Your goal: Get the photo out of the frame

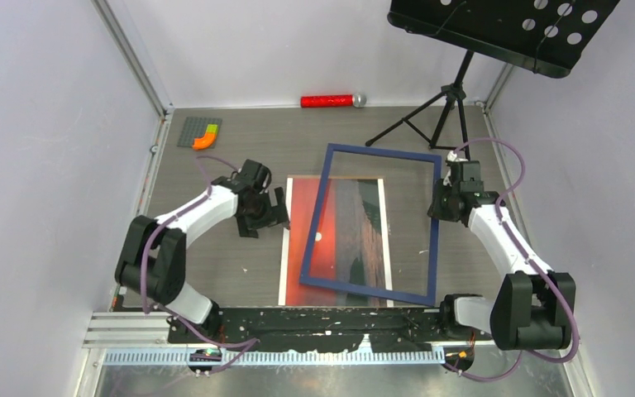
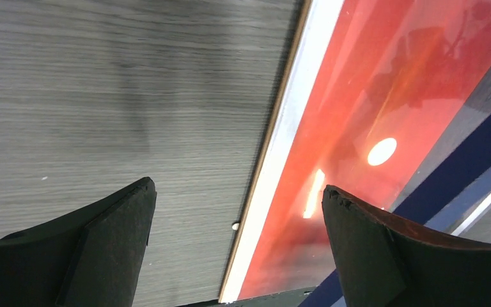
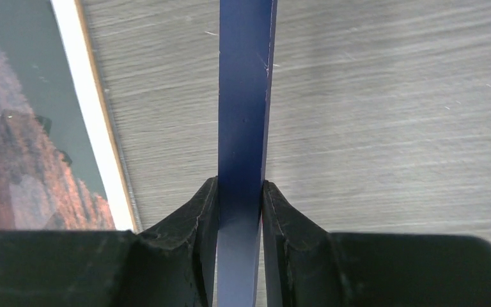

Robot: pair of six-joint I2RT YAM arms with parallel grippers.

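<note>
The photo [image 1: 298, 225], a red-orange sunset with white edges, lies flat on the table. The dark blue frame [image 1: 384, 151] sits over it, shifted to the right, and looks raised on its right side. My right gripper [image 1: 436, 207] is shut on the frame's right rail; in the right wrist view the rail [image 3: 243, 96] runs between the closed fingers of the gripper [image 3: 240, 185], with the photo [image 3: 32, 128] at the left. My left gripper [image 1: 277, 204] is open and empty above the photo's left edge. In the left wrist view the gripper [image 2: 238, 185] straddles the photo's [image 2: 383, 96] white edge, with a frame rail [image 2: 473, 160] to the right.
A red cylinder [image 1: 331, 101] lies by the back wall. A grey baseplate with an orange piece [image 1: 201, 132] is at the back left. A music stand's tripod [image 1: 442, 116] stands at the back right and its tray [image 1: 496, 25] overhangs. Walls close both sides.
</note>
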